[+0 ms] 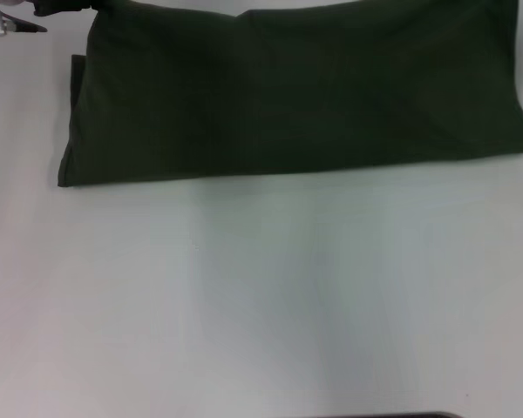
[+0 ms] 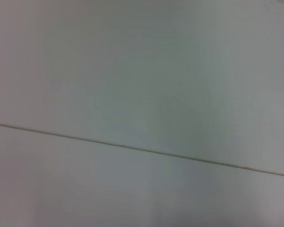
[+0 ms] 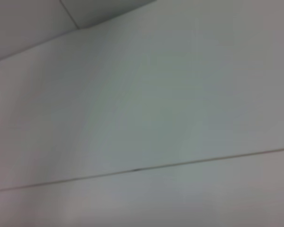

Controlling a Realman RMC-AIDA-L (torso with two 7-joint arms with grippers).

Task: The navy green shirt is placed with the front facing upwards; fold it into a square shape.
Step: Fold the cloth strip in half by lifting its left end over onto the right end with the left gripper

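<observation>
At the far left corner of the head view, a silver-and-black left pincer (image 1: 9, 19) was seen just beside the shirt's upper left corner; whether its fingers were apart or together could not be told. The dark olive-green cotton shirt (image 1: 288, 96) was hanging as a long folded band over the far part of the pale white surface (image 1: 261, 296), no lettering showing. To reach a square, one short end would best be gripped at both layers and carried over evenly. Only bare pale panels with seams were shown by both wrist views; the right pincer was nowhere seen.
</observation>
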